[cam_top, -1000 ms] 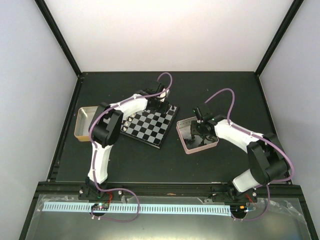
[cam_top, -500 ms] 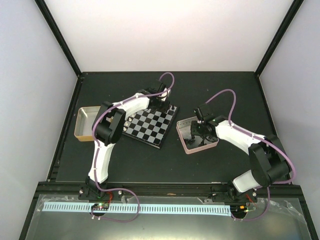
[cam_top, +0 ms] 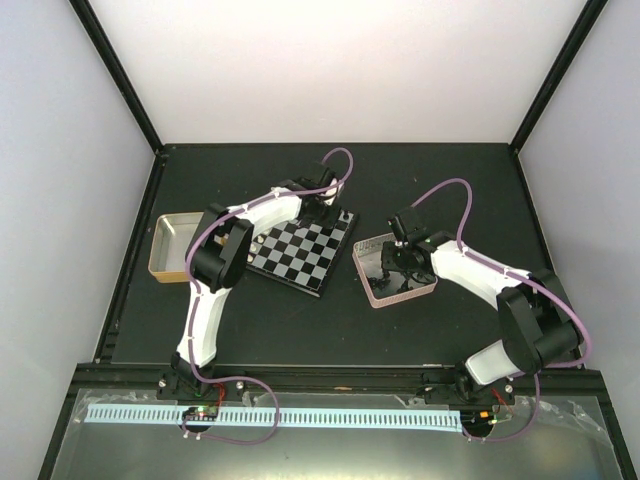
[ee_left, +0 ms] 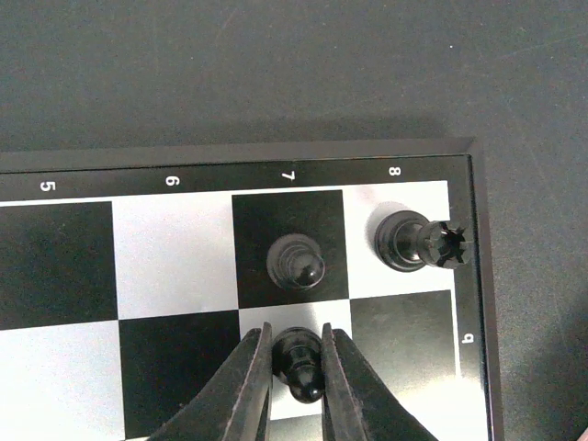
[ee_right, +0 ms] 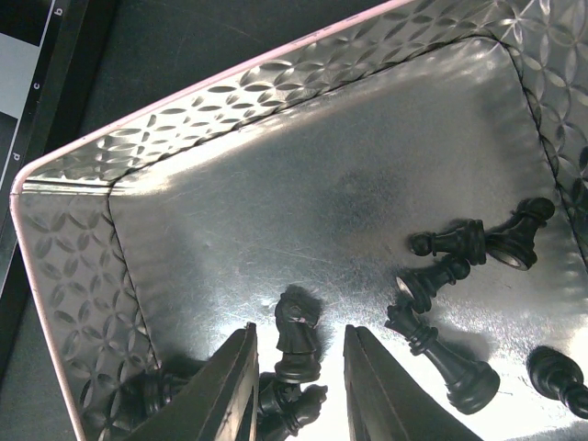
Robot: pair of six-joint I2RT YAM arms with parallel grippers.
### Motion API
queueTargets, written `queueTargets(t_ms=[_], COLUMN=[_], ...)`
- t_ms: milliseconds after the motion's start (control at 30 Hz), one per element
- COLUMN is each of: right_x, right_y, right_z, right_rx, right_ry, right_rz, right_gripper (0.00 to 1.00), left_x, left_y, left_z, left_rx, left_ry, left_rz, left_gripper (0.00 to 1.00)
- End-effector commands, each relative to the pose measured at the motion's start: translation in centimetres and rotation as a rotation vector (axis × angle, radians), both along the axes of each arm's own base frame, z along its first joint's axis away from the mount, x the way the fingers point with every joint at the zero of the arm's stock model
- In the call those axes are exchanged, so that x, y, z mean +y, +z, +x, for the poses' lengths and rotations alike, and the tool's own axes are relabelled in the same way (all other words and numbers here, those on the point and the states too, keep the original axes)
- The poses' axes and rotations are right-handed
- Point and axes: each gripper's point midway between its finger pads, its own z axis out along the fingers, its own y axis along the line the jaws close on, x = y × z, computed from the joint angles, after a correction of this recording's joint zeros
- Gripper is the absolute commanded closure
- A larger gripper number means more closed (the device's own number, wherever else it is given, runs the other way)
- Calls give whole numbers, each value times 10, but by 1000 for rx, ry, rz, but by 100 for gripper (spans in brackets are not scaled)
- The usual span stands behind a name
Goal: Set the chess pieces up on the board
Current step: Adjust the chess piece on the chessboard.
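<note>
Near the far right corner of the board point(ee_left: 175, 266), we pinch a black pawn point(ee_left: 301, 363) in our narrowed left gripper point(ee_left: 296, 331), apparently to seat it on its white square. Over the pink-rimmed tin point(ee_right: 276, 83), our right gripper point(ee_right: 299, 333) straddles a black piece point(ee_right: 296, 338), half-open, seemingly readying the next pick.

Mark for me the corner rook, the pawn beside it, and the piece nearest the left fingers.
Corner rook point(ee_left: 418, 243): left wrist view, middle of its body.
Pawn point(ee_left: 297, 261): left wrist view, between base and head.
Nearest piece point(ee_left: 300, 358): left wrist view, middle of its body.
</note>
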Motion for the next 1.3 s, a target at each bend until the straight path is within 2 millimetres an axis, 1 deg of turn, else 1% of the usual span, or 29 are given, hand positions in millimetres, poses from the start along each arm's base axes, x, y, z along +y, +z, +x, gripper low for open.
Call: queueTargets(t_ms=[0,167,500,667,933,1067,1267], right_x=[-1,0,1,2,3,3,3], right_y=[4,4,2,1,2,1,2], right_z=[1,1,2,2,2,2,2], right_rx=[-17,-16,-11,-7,-9,-7,-9], right_ry=[-11,-12,-11,-8,-8,-9,-8], right_rz=[15,17,23,26,30,32,30], right_gripper=[73,73,73,73,73,73,73], left_x=[5,7,11,12,18,15,9], left_y=[-10,-13,-19,-16,-13,-11,-11], left_z=[-6,-9,-17,-19,-25,-28,-23], left_rx=[11,21,41,40,46,50,45], left_ry=[-8,-6,3,8,20,10,-5], left_rz=[71,79,83,83,93,73,56], left_gripper=[85,87,87,87,87,87,87])
